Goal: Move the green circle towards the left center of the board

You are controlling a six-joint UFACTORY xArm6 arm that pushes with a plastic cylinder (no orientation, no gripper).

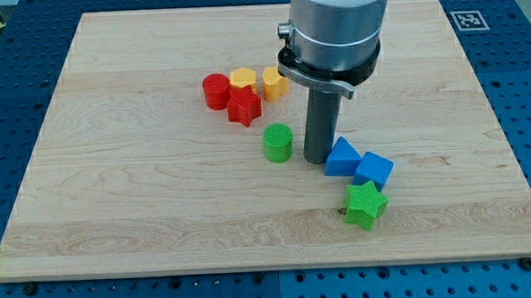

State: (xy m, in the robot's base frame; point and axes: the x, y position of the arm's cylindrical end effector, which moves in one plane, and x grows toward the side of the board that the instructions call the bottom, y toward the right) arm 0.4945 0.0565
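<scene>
My tip (318,159) stands just right of the green circle (278,141); the circle is mid-desk (114,174), the whole leftward push remains; no jaws exist here, only the rod.

The green circle (278,141) is a short, ribbed cylinder standing upright on its flat base, round face up. It sits on the desk (114,174) slightly toward the view's right of the centre, at about mid-height, touching nothing around it.
</scene>
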